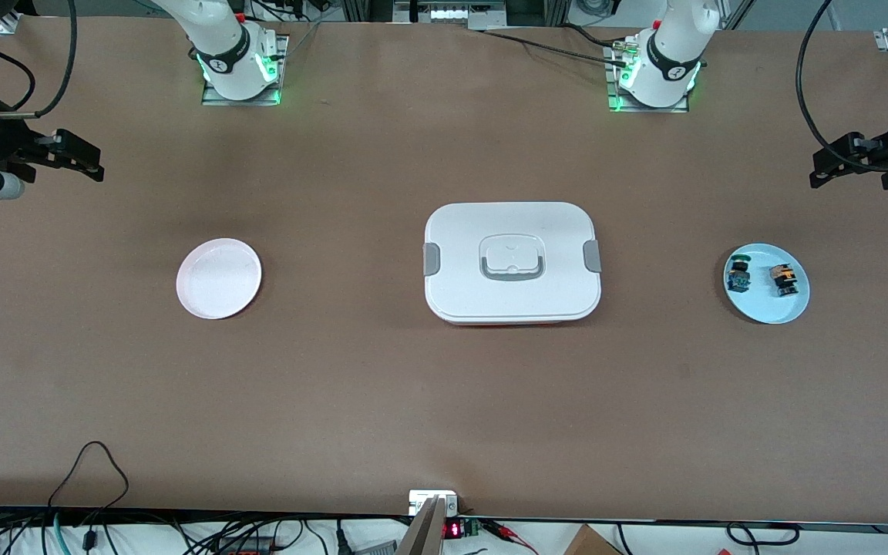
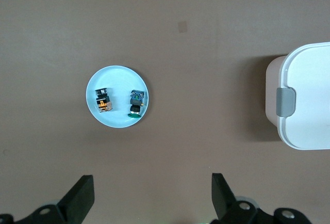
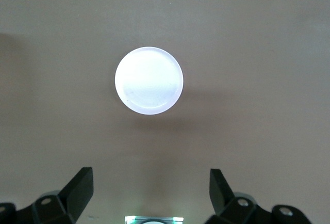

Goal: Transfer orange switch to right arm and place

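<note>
On the blue plate (image 1: 766, 308) at the left arm's end of the worktop (image 1: 444, 401) lies the orange switch (image 1: 782, 279), beside a green-capped switch (image 1: 738, 274), untouched. Left gripper (image 2: 149, 195) hovers well above it, jaws apart, ready to descend. Right gripper (image 3: 150, 193) waits over the white plate (image 3: 149, 80), jaws apart, empty.

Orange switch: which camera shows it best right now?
Left wrist view: the orange switch lies unobstructed on the blue plate beside the green switch. The front view shows it smaller. The right wrist view misses it.

Even overhead light; white plate (image 3: 149, 80) glares, soft shadows.
</note>
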You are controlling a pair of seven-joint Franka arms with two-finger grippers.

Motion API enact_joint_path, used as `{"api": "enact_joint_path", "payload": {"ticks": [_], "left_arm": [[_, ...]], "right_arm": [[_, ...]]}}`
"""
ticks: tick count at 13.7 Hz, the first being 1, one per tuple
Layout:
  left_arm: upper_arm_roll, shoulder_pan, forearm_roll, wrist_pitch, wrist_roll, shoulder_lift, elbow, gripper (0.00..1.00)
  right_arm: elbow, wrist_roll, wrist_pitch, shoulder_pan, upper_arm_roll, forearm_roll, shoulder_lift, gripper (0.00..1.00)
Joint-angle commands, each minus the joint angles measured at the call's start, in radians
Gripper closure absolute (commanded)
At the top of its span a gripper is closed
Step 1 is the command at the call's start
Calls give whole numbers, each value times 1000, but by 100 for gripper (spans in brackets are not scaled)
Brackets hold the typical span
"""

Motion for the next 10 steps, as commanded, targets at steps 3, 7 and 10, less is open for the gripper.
{"api": "enact_joint_path", "payload": {"ticks": [3, 7, 10], "left_arm": [[1, -1, -19, -47, -34, 27, 49, 0], [1, -3, -19, -48, -46, 41, 72, 0], [1, 4, -20, -50, -43, 40, 66, 0]], "right_arm": [[-10, -11, -1, 2, 5, 4, -20, 0], [-12, -11, -6, -2, 0, 5, -18, 0], [-12, -11, -1, -2, 0, 4, -18, 0]]}}
